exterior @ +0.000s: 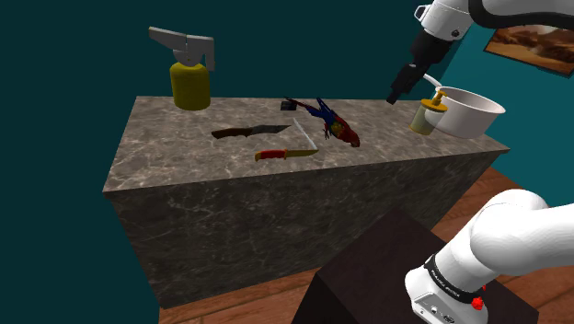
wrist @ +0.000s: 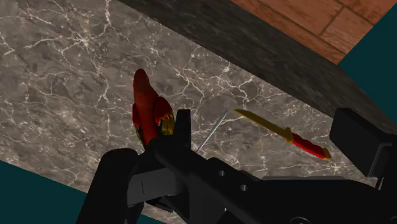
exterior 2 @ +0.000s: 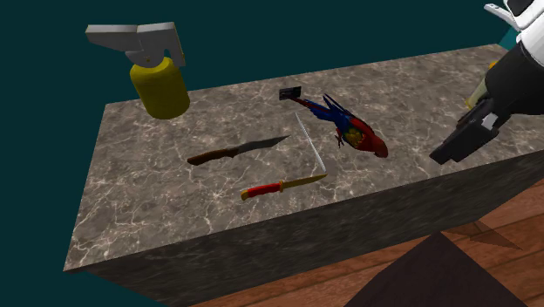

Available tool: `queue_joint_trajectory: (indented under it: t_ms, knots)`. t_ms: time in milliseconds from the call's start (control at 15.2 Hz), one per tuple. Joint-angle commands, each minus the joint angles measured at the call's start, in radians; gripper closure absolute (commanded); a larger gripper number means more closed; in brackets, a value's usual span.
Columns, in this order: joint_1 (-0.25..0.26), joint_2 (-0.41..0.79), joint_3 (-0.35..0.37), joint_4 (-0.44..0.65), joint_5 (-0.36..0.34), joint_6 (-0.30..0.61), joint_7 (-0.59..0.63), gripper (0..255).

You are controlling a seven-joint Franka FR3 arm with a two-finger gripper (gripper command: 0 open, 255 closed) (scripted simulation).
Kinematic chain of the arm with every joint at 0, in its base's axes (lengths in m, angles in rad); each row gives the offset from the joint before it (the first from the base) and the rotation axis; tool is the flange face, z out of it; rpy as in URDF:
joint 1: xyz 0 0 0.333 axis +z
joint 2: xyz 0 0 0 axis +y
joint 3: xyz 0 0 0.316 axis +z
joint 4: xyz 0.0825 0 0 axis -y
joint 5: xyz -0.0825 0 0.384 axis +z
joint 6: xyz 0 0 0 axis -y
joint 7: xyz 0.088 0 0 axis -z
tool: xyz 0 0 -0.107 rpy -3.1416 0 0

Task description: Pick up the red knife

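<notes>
The red-handled knife lies flat on the marble counter near its front edge, its yellowish blade pointing toward the shoulder view's right. My black gripper hangs in the air well above the counter, off to the shoulder view's right of the knife and apart from it. Its fingers stand apart and hold nothing.
A brown-handled knife, a thin metal rod and a red-and-blue parrot toy lie close to the red knife. A yellow spray bottle stands at the back. A white pot and a yellow dispenser stand to the shoulder view's right of the gripper's fingers.
</notes>
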Motion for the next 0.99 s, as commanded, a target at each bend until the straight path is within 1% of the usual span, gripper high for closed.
queue_joint_trajectory:
  t_ms: [0,462,924]
  knots:
    - [0.000,0.000,0.000,0.000,0.000,0.000,0.000,0]
    - [0.072,0.204,-0.052,-0.004,0.011,0.187,-0.192,0]
    - [0.140,0.431,-0.081,0.045,0.048,0.338,-0.391,0]
